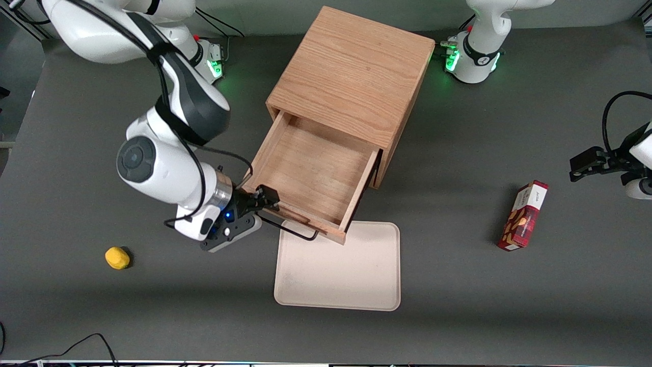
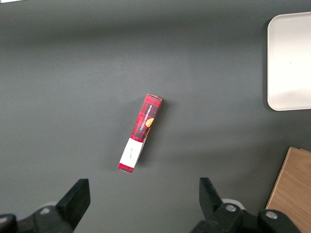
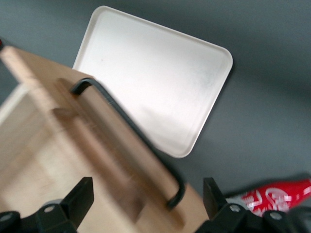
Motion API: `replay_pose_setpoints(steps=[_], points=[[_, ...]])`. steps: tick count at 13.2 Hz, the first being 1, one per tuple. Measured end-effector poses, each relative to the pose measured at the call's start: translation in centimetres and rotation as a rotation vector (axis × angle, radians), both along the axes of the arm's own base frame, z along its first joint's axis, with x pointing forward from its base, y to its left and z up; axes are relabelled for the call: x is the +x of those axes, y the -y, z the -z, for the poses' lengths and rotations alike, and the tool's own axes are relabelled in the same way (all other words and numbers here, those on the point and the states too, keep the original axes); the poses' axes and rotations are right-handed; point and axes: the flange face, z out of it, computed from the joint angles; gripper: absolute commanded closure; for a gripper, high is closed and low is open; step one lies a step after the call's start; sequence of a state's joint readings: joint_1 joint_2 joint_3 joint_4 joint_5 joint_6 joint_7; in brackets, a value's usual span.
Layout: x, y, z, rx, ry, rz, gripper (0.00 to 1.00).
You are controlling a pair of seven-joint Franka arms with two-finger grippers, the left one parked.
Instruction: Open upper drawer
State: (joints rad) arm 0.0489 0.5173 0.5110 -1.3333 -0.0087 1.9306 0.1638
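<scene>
Clearly the work is far along: at the left of the front view a small yellow object [image 1: 117, 257] lies low on the grey table [image 1: 458, 285], and just right of it the gripper [image 1: 265, 201] sits at the handle end of the upper drawer [image 1: 310, 173]. Its fingers stand apart, above the drawer front and clear of the long black wire handle [image 1: 295, 232], as the right wrist view shows the handle [image 3: 124, 131] running free beyond the spread fingers [image 3: 80, 196]. That open gripper suits a pull already made, I judge, since the drawer stands drawn well out of the oak cabinet [image 1: 351, 71] at centre frame, its bare floor showing. Its front edge overhangs the cream tray [image 1: 338, 275] lying nearer the camera. Toward the right of the frame a red plaid snack box [image 1: 523, 216] lies well apart; its print is too small to read.
</scene>
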Motion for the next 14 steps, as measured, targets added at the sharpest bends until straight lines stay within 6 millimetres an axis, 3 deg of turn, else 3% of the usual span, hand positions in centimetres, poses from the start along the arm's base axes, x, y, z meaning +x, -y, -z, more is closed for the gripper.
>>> replay_pose_setpoints(steps=[2,3,5,7,9,12,14], points=[[-1.7,2.6,-5.8,-0.062,-0.010,0.033,0.00],[-2.5,5.6,-8.9,-0.110,-0.019,0.071,0.00],[-3.6,13.5,-14.1,-0.187,-0.014,0.199,0.00],[-4.6,20.4,-17.4,-0.220,-0.002,0.308,0.00],[-5.7,25.9,-18.5,-0.243,0.000,0.376,0.00],[-6.7,34.7,-17.9,-0.254,0.021,0.469,0.00],[-7.2,37.3,-17.4,-0.256,0.018,0.505,0.00]])
